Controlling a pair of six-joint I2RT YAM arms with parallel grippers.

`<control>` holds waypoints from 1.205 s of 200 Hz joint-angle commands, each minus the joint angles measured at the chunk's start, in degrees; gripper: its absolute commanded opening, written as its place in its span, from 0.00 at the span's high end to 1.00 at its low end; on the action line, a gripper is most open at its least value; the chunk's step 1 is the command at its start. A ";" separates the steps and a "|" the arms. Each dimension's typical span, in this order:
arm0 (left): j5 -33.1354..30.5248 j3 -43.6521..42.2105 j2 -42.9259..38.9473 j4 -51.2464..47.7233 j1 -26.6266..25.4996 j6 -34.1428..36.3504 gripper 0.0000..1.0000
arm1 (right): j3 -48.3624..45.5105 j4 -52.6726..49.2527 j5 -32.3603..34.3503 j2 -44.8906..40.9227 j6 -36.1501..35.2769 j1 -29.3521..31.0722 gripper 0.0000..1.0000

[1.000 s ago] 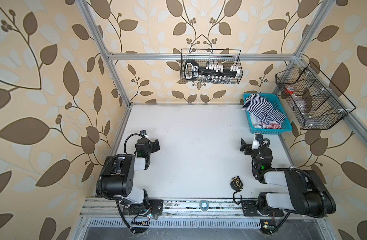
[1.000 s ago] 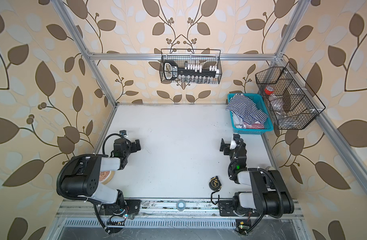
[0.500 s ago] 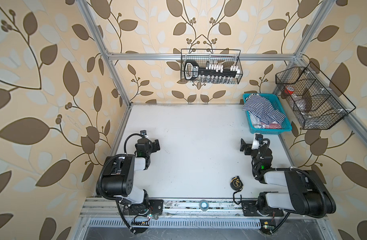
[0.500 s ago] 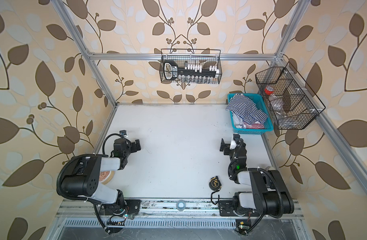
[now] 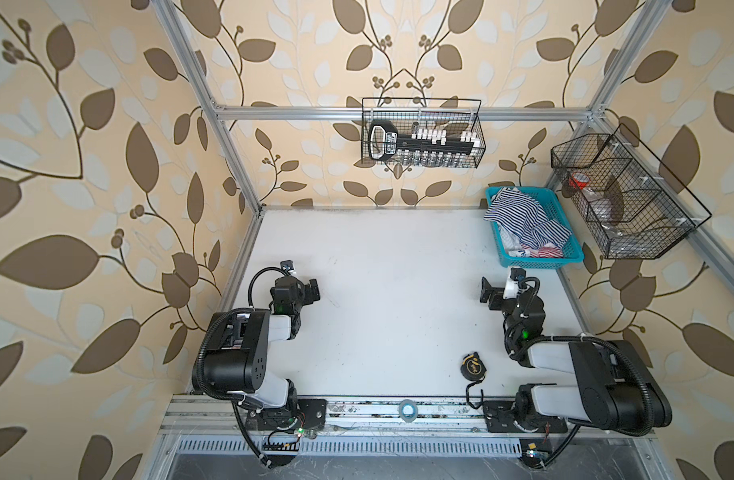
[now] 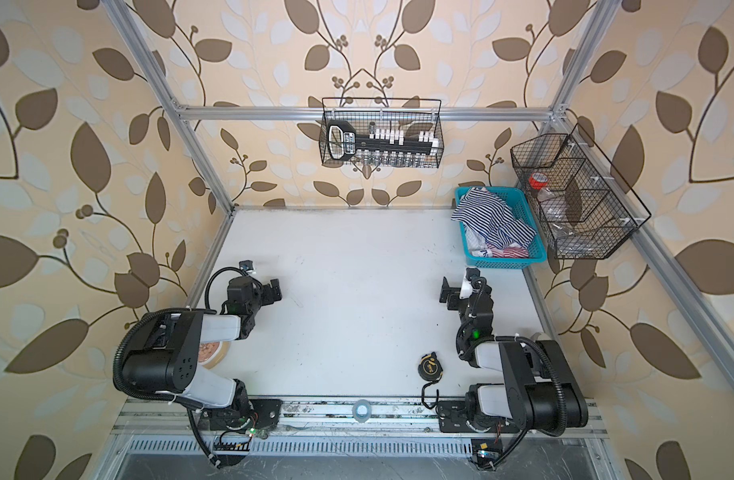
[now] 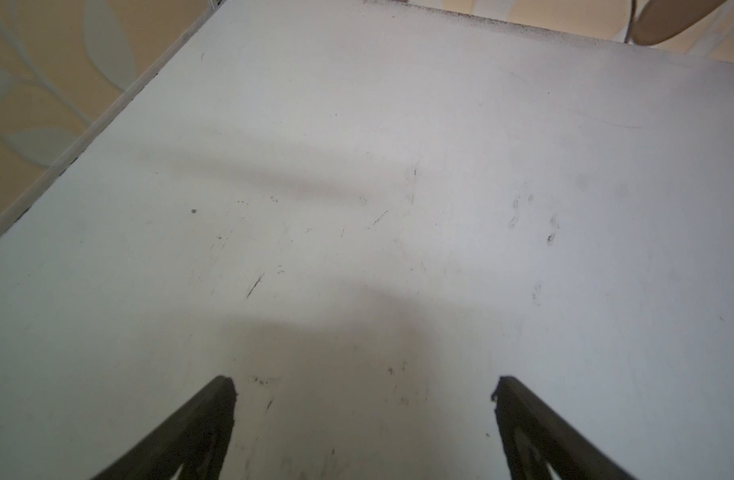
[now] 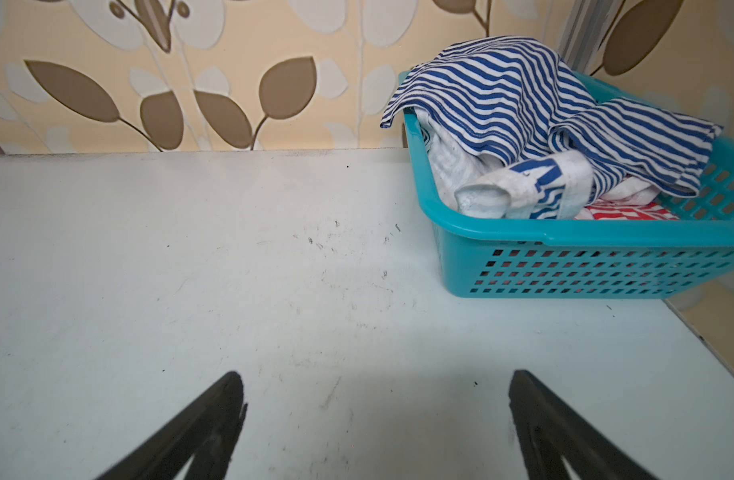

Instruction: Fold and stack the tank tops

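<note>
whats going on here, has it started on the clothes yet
Not yet. Both tops lie crumpled in the teal basket at the far right corner of the table, the navy-and-white tank top heaped over the red-and-white tank top. The left gripper and right gripper are low over the table nearer the front, jaws open and empty. The right one faces the basket.

Teal basket [image 5: 540, 259] back corner; tape measure [image 5: 473, 368] (black) nr front.
</note>
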 commanded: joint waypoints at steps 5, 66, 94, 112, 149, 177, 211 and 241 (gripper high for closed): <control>-0.47 1.69 -0.61 1.99 0.02 1.09 0.01 | 1.08 0.56 -0.83 0.10 -1.17 0.14 0.00; -0.44 1.47 -0.95 2.04 -0.02 1.07 0.01 | 1.12 0.63 -4.23 0.16 -0.46 -1.60 0.00; 1.02 10.52 -3.49 -15.33 0.01 1.53 0.01 | 4.51 -7.40 0.96 -2.90 -1.09 0.53 0.10; 3.30 19.84 -4.86 -28.97 0.01 -0.67 0.01 | 12.94 -25.27 3.14 -9.42 -0.49 0.81 0.15; 22.72 27.42 -5.25 -29.89 -1.61 -10.73 0.03 | 33.49 -51.51 0.77 -12.36 -0.08 -0.66 0.15; 27.93 32.29 -4.36 -30.02 -6.28 -14.64 0.05 | 48.71 -68.43 -6.67 -6.39 3.87 -4.88 0.21; 32.59 38.33 1.73 -25.46 -12.73 -20.21 0.08 | 61.56 -80.86 -10.26 1.62 5.89 -9.62 0.28; 35.27 48.88 10.80 -27.54 -18.47 -21.46 0.09 | 66.21 -85.47 -12.40 6.69 5.95 -11.63 0.34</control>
